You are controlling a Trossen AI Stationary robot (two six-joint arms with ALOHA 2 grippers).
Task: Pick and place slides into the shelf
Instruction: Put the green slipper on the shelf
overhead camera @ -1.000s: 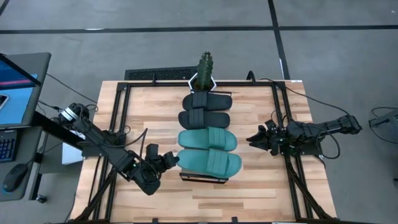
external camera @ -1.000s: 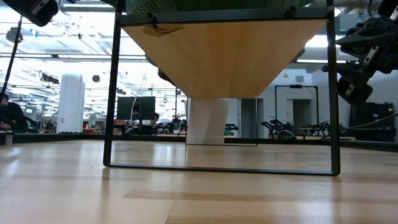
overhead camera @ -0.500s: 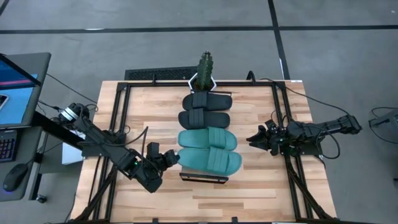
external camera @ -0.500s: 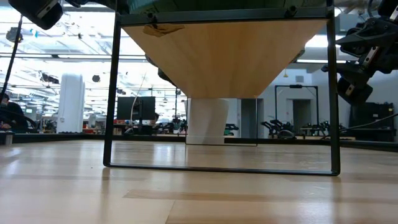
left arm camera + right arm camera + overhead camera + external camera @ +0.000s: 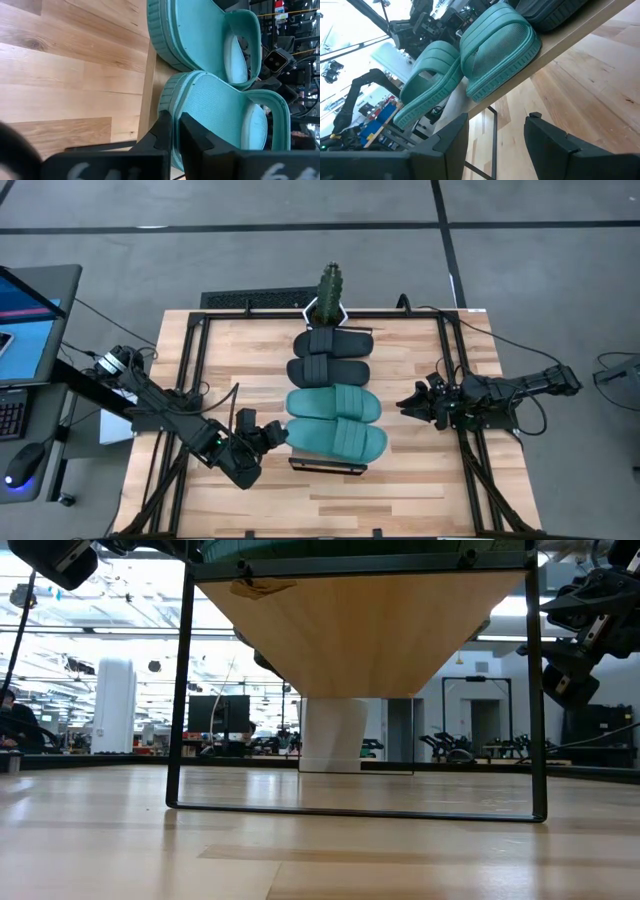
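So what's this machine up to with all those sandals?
It is lining slides up on a raised wooden shelf. All four already lie there in a row: two black slides at the far end by a potted plant, two teal slides nearer. The left gripper sits shut on the heel edge of the nearest teal slide, holding it. The right gripper hangs open beside the shelf, apart from the slides.

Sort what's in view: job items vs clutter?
Job:
- two teal slides, on the shelf
- two black slides, on the shelf
- shelf
- left end effector, shut on the nearest teal slide's heel
- right end effector, open, waiting clear

Lying about:
- potted cactus
- laptop
- mouse
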